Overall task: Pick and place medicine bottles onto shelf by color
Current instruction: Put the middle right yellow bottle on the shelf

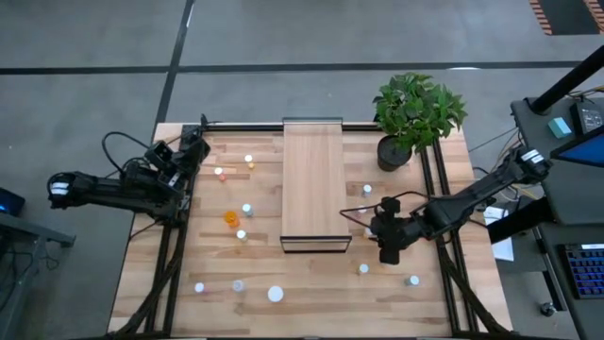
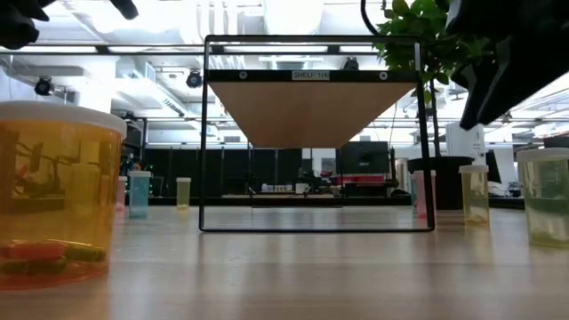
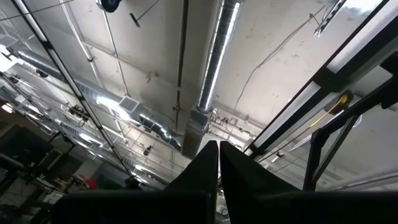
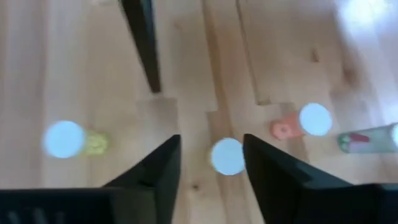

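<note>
Bottle [image 4: 227,155], white cap, stands on table [image 1: 311,283] just off shelf [image 1: 312,179] front-right corner, between fingers of right claw [image 4: 211,163], spread, not gripping. Advice: centre on cap, drop straight, close gently. Left claw [image 3: 217,163] clenched, parked at table's left edge.

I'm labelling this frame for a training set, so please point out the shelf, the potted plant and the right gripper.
shelf [image 1: 312,179]: high view, middle of its light-wood board.
potted plant [image 1: 416,106]: high view, on its green leaves.
right gripper [image 4: 211,163]: right wrist view, midway between its open dark fingers, above a white bottle cap.
</note>
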Controlling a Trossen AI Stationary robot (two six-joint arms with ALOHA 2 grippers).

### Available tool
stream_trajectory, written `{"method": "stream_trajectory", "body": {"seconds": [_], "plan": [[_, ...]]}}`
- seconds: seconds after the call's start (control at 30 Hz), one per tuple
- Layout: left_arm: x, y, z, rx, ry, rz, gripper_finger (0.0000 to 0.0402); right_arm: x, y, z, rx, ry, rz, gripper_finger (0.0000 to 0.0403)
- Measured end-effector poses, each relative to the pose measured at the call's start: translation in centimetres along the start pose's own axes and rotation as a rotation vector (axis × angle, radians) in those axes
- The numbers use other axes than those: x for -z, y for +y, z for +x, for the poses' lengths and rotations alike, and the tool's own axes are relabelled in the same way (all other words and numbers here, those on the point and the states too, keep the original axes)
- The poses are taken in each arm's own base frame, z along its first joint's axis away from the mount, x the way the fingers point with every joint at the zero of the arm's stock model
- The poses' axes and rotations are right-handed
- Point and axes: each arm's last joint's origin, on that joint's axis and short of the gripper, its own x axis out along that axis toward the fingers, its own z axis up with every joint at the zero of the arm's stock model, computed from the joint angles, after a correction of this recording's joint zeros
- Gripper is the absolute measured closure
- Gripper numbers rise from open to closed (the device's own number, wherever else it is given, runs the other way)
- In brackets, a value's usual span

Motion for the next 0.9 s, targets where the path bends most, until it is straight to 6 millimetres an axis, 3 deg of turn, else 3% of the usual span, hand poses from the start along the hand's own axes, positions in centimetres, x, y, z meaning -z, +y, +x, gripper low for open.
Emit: {"method": "stream_trajectory", "body": {"seconds": [0.2,0.4,0.67,0.9], "plan": [[-0.2,-0.1,-0.1,0.004,-0.009,-0.002,0.0402,1.0,-0.1,1.3,0.046,0.049,-0.018,0.0168],[-0.2,-0.1,-0.1,0.004,-0.011,-0.002,0.0402,2.0,-0.2,2.4,0.042,0.041,0.033,0.0144],[-0.3,-0.1,-0.1,0.002,-0.012,0.001,0.0402,3.7,-0.5,4.0,0.029,0.015,0.070,0.0152],[-0.4,-0.1,-0.1,0.005,-0.022,0.001,0.0402,3.8,-0.5,4.2,0.011,-0.018,0.110,0.0178]]}}
